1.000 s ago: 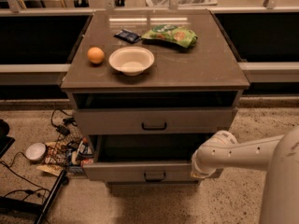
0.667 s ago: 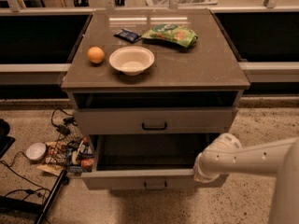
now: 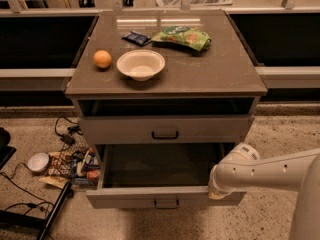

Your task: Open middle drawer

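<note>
Shows, from left to right: floor clutter of cables and snack packets [image 3: 75, 161] at 8 o'clock. On the cabinet top [image 3: 225, 74], an orange [image 3: 102, 59] at 11 o'clock, a white bowl [image 3: 141, 64] just beside it, and a dark blue packet [image 3: 136, 38] and green chip bag [image 3: 182, 36] toward 12 o'clock. Places the middle drawer [image 3: 150, 198] at 6 o'clock, drawn well out beneath the top drawer [image 3: 125, 130], with its wide tray exposed. Places the gripper [image 3: 217, 190] at 4 o'clock, against the right end of the drawer front; it is partly open; cannot tell what it holds. Judges the drawer rigid, fairly heavy and free-sliding. Best taken by the small black bar handle [image 3: 166, 203] at front centre, or over the front's upper lip.
</note>
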`<state>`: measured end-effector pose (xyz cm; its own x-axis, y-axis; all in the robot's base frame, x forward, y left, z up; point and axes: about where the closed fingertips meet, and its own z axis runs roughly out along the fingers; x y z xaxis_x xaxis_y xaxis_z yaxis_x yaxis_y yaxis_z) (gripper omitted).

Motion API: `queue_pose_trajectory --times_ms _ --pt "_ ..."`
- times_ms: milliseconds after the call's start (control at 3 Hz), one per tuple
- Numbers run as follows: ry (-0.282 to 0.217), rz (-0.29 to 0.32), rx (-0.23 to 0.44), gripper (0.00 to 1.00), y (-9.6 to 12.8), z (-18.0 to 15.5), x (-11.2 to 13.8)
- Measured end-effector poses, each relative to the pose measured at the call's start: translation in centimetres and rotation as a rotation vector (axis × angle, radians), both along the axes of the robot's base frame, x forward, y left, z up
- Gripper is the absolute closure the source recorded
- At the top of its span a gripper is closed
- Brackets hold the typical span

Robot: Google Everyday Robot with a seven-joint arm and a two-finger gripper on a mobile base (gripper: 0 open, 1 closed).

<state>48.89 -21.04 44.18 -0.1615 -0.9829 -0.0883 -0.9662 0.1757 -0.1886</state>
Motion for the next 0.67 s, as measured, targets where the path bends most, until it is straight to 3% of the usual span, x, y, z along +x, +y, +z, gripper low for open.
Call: queue_pose_trajectory --times_ms 667 --pt "0.004 0.001 0.0 0.2 0.04 -0.17 -0.12"
